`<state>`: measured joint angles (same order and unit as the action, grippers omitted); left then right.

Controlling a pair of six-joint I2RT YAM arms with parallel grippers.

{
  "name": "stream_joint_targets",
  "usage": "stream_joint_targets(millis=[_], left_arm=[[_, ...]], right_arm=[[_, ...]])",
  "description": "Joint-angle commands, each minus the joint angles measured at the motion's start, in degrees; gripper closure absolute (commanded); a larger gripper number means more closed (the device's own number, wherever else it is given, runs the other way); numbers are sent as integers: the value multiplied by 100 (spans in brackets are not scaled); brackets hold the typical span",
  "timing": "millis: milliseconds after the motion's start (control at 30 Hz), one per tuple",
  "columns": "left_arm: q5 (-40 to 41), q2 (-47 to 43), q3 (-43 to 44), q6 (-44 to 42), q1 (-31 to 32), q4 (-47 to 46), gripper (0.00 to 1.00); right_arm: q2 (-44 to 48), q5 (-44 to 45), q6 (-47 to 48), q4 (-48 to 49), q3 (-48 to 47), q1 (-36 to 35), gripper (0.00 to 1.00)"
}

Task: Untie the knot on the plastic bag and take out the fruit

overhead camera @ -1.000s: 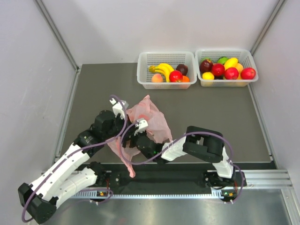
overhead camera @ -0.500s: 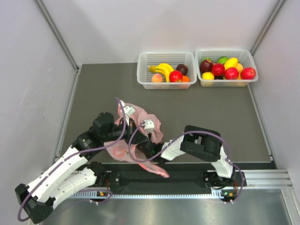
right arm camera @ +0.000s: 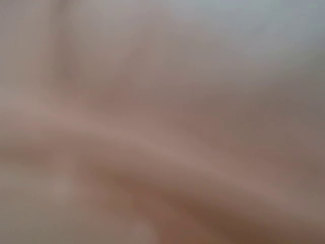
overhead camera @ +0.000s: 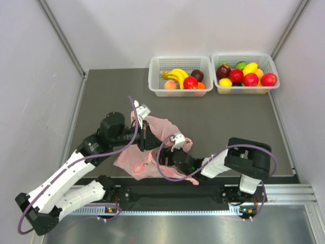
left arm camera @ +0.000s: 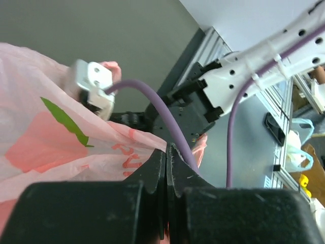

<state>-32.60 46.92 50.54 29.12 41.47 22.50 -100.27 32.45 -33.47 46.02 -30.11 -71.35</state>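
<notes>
Right end effector [overhead camera: 168, 152] shifted right, buried in thin pink plastic bag [overhead camera: 162, 127], state unclear; left end effector [left arm camera: 166, 152] clenched on it. Limp, slippery: pinch bunched folds.

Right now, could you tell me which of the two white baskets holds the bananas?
The left basket, the one nearer the pink plastic bag: yellow bananas lie in it. The right basket holds red, yellow and green fruit but no bananas.
</notes>
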Motion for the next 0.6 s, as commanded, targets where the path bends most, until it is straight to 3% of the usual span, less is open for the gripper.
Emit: stream_joint_targets(millis=[0, 200, 300, 567], left_arm=[[483, 344, 676, -266, 19, -18, 100], [965, 1301, 2413, -575, 19, 342, 100], [616, 1715, 2810, -356, 27, 273, 100], [307, 1874, 2856, 409, 168, -544, 100]], right_arm=[[473, -853, 184, 442, 373, 77, 23], [544, -1275, 166, 680, 682, 165, 20], [395, -1416, 148, 715, 638, 253, 20], [52, -1619, 78, 909, 585, 526, 19]])
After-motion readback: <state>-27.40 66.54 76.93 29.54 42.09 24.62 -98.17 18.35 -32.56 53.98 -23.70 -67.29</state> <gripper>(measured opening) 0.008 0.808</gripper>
